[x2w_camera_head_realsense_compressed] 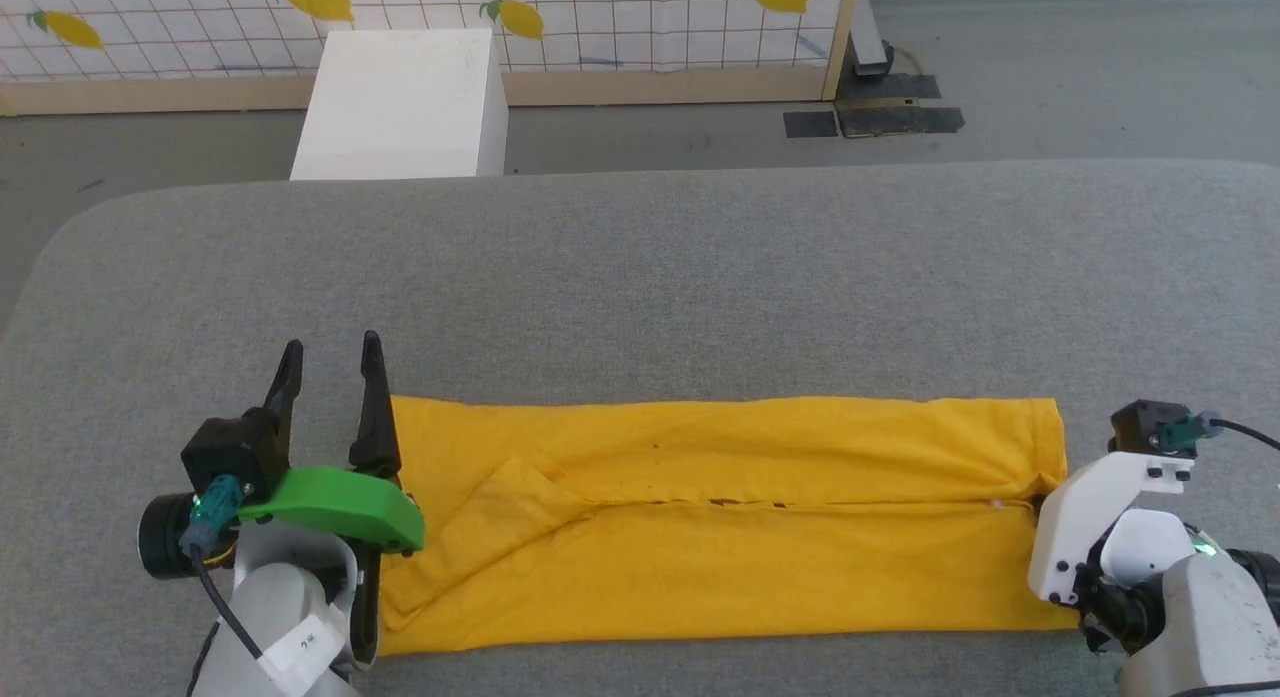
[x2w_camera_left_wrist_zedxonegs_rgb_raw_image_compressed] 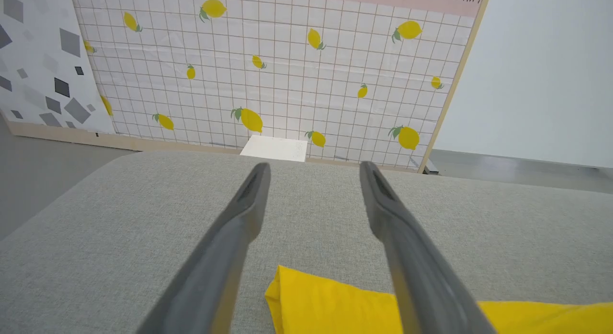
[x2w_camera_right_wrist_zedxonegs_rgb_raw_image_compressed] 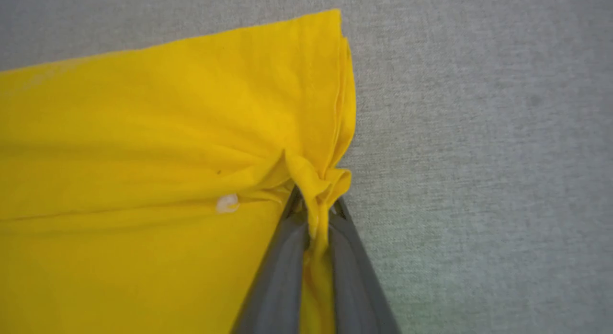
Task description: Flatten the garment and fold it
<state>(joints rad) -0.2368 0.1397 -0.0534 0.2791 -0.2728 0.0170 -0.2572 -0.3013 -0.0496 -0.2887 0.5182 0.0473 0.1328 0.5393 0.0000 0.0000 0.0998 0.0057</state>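
Observation:
The garment (x2w_camera_head_realsense_compressed: 720, 517), a mustard-yellow T-shirt, lies folded into a long band across the near side of the grey table, a sleeve flap showing near its left end. My left gripper (x2w_camera_head_realsense_compressed: 330, 362) stands open at the band's left end, fingers pointing away over bare cloth-free table; its wrist view shows the garment's corner (x2w_camera_left_wrist_zedxonegs_rgb_raw_image_compressed: 306, 300) between the two fingers (x2w_camera_left_wrist_zedxonegs_rgb_raw_image_compressed: 239, 228). My right gripper (x2w_camera_right_wrist_zedxonegs_rgb_raw_image_compressed: 313, 207) is shut on a pinched ridge of the garment (x2w_camera_right_wrist_zedxonegs_rgb_raw_image_compressed: 143, 132) at the middle of its right edge. In the head view the right wrist (x2w_camera_head_realsense_compressed: 1100, 517) hides those fingers.
The grey padded table (x2w_camera_head_realsense_compressed: 640, 277) stretches wide beyond the garment. A white box (x2w_camera_head_realsense_compressed: 405, 102) stands on the floor past the far edge, before a gridded lemon-print backdrop (x2w_camera_head_realsense_compressed: 600, 17). Dark floor plates (x2w_camera_head_realsense_compressed: 880, 117) lie at the back right.

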